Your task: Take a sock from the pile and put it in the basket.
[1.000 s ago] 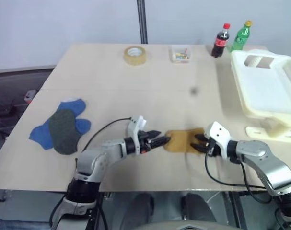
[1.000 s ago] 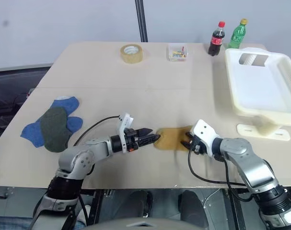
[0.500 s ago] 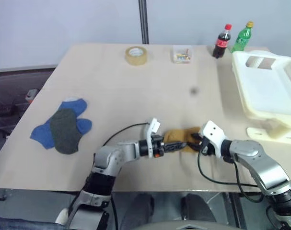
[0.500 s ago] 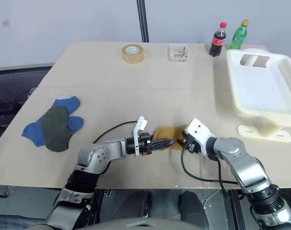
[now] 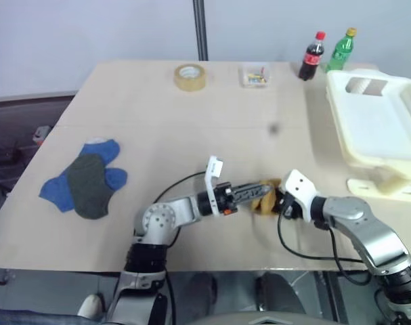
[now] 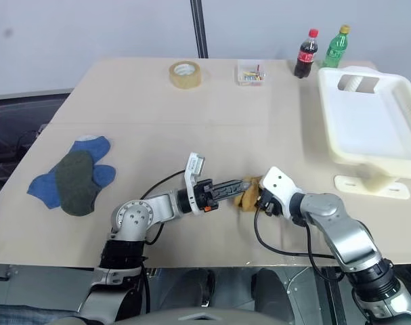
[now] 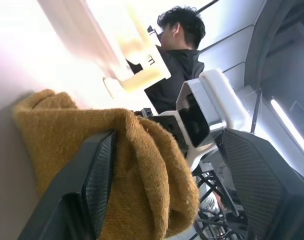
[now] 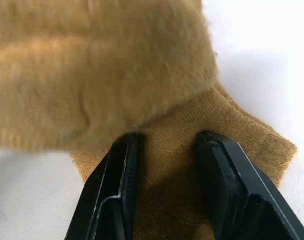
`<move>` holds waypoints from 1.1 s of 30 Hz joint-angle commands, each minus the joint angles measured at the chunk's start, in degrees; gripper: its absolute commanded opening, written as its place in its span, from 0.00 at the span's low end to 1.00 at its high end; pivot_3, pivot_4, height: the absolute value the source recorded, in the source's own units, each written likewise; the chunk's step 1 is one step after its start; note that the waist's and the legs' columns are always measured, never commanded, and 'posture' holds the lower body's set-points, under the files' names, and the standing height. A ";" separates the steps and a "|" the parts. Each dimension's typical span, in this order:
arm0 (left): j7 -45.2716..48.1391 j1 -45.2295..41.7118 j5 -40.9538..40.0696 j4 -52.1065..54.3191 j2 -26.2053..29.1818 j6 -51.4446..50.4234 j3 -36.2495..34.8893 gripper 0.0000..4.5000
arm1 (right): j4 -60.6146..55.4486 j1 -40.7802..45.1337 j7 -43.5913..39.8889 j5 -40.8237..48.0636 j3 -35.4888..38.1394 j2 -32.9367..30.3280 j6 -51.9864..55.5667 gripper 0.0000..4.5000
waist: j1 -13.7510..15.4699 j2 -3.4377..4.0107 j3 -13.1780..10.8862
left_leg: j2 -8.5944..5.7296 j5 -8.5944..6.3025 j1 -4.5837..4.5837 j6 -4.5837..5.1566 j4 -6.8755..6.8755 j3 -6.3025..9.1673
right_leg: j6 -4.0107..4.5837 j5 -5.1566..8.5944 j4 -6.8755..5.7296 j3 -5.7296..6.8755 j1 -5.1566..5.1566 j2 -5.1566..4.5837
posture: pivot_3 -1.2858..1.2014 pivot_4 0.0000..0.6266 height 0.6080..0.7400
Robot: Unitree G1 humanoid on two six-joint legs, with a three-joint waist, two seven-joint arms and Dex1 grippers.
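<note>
A mustard-yellow sock (image 5: pixel 265 199) is bunched up near the table's front edge, between my two grippers. My left gripper (image 5: pixel 254 192) points right with its fingers wide open. The sock (image 7: pixel 66 130) hangs over one finger (image 7: pixel 91 190). My right gripper (image 5: pixel 279 203) faces it from the right and is part open on the sock's other end (image 8: pixel 164 165), a black finger (image 8: pixel 116 190) on each side of the cloth. The pile (image 5: pixel 87 181) of blue and dark grey socks lies at the left. The cream-white basket (image 5: pixel 340 115) stands at the right edge.
At the table's far side stand a tape roll (image 5: pixel 191 76), a small clear box (image 5: pixel 255 74), a cola bottle (image 5: pixel 312 57) and a green bottle (image 5: pixel 339 51). The basket's white foot shows in front of it. A person (image 7: pixel 179 55) is seen in the left wrist view.
My left gripper moved right and up and rolled, pushing under the sock and bunching it toward the right gripper. The right gripper stayed in place.
</note>
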State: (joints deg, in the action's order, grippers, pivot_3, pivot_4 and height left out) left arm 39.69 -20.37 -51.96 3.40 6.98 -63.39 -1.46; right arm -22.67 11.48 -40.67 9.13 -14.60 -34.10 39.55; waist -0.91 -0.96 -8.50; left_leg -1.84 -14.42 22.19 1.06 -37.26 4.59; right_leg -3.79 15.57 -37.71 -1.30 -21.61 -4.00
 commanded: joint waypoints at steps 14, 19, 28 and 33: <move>-3.01 -4.29 7.14 -7.37 -6.22 10.43 2.53 0.79 | -14.26 -0.71 0.98 10.49 6.68 -0.85 15.47 0.42 | 0.80 0.11 -0.26 | -0.11 0.01 0.69 -0.01 -0.04 0.21 | 0.00 -0.01 0.09 0.18 -0.48 -0.06 | 0.52 0.24 0.99; -2.44 -4.44 8.38 -8.39 -6.05 10.91 3.34 0.79 | -15.32 0.11 2.15 13.47 10.68 -1.87 19.88 0.42 | 0.83 0.13 -0.29 | -0.13 0.01 0.69 -0.01 -0.04 0.21 | 0.00 -0.01 0.08 0.19 -0.48 -0.06 | 0.52 0.24 0.99; -1.55 -4.70 9.69 -9.15 -6.45 11.73 4.19 0.79 | -19.69 -0.90 0.91 22.15 19.51 -6.20 26.52 0.42 | 0.85 0.16 -0.34 | -0.14 0.01 0.70 0.00 -0.04 0.21 | 0.00 -0.01 0.08 0.20 -0.48 -0.05 | 0.52 0.24 0.99; -0.92 -4.49 10.48 -9.53 -6.82 12.16 5.16 0.79 | -20.83 -2.39 -0.14 27.17 25.65 -8.33 26.80 0.42 | 1.05 0.15 -0.37 | -0.14 0.01 0.70 0.01 -0.04 0.21 | -0.01 -0.01 0.08 0.21 -0.47 -0.05 | 0.52 0.24 0.99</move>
State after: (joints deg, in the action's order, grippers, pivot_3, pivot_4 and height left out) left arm 37.72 -24.51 -41.70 -6.10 0.75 -51.82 2.79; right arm -41.14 9.27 -39.89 33.81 7.65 -41.73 66.46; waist 0.14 -0.81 -8.86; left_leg -1.98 -14.41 22.89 1.07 -37.30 4.79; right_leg -3.79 15.56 -37.64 -1.08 -22.08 -4.05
